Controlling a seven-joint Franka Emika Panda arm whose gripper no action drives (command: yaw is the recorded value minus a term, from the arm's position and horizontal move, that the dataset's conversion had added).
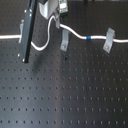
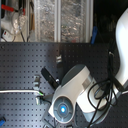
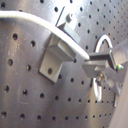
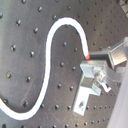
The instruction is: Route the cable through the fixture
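Currently: cable (image 1: 75,34) crosses the breadboard's (image 1: 65,95) far edge, resting on two fixtures, nearest fixture (image 1: 65,41) | gripper (image 4: 102,62) jaws clamped on cable | risk: pulling slack sideways lifts cord from clips.

Work surface: black perforated breadboard (image 1: 75,95) with a regular grid of holes.

The white cable (image 1: 75,32) lies across its far part in the first exterior view, passing three grey clip brackets (image 1: 65,42) mounted on the board; the near area carries only holes.
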